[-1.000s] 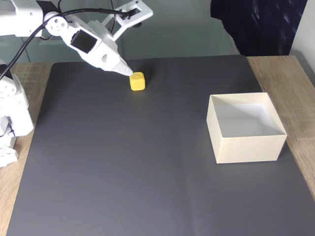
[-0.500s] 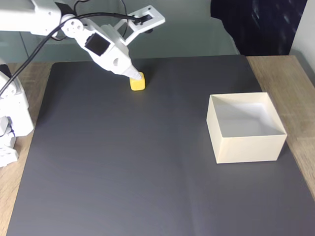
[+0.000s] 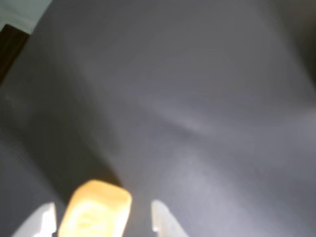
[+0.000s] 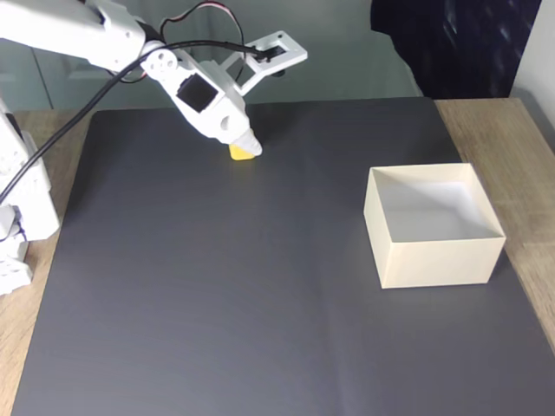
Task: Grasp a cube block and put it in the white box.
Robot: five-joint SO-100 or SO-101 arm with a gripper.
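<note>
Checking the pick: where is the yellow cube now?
In the fixed view, the cube block sits upper left on the dark mat, between the open end effector's fingers.

My arm (image 4: pixel 87 30): white plastic links, round joint disc, black square servo face. Black cable (image 4: pixel 78 95) loops along it. My gripper (image 4: pixel 260 104): one tapered white finger, one open-framed white finger.

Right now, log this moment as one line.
phase: reaching | gripper: open, straddling cube block | white box: empty | cube on mat
</note>
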